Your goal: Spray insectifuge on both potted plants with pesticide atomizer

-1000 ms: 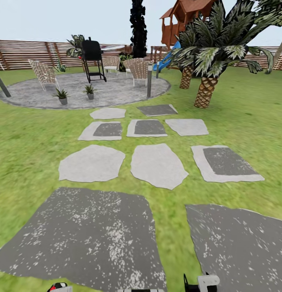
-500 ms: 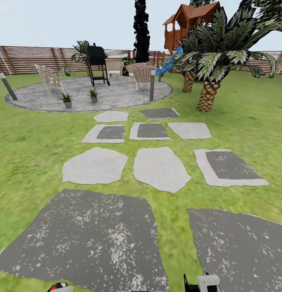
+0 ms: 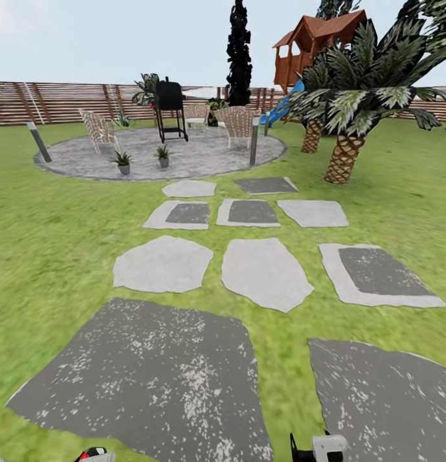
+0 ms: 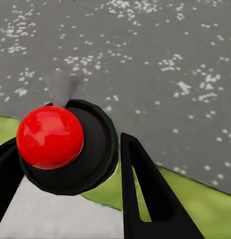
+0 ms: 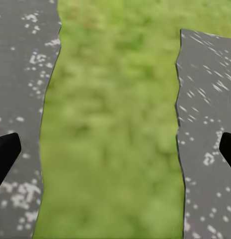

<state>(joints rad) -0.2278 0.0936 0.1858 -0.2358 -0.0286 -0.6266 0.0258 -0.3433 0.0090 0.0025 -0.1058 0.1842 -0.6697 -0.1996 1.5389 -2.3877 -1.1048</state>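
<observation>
The garden's round grey patio (image 3: 203, 157) lies far ahead across the lawn. On it stand the two potted plants, small green tufts in grey pots: one at the left (image 3: 123, 162), the other to its right (image 3: 163, 155). The pesticide atomizer is in my left gripper. My left gripper (image 4: 65, 144) holds it over a speckled stone, with its red knob on a black disc (image 4: 50, 137) seen between the dark fingers. My right gripper (image 5: 116, 149) is open and empty above a grass strip between two dark slabs.
Stepping stones (image 3: 264, 273) lead from two dark slabs (image 3: 152, 372) toward the patio. A black grill (image 3: 170, 109), wicker chairs (image 3: 99, 128) and two short posts (image 3: 254, 147) stand on the patio. Palms (image 3: 348, 122) rise at the right. A slatted fence (image 3: 62, 101) runs behind.
The whole picture has shifted right and slightly down, so the camera has moved. The stones, patio and plants keep their places relative to one another.
</observation>
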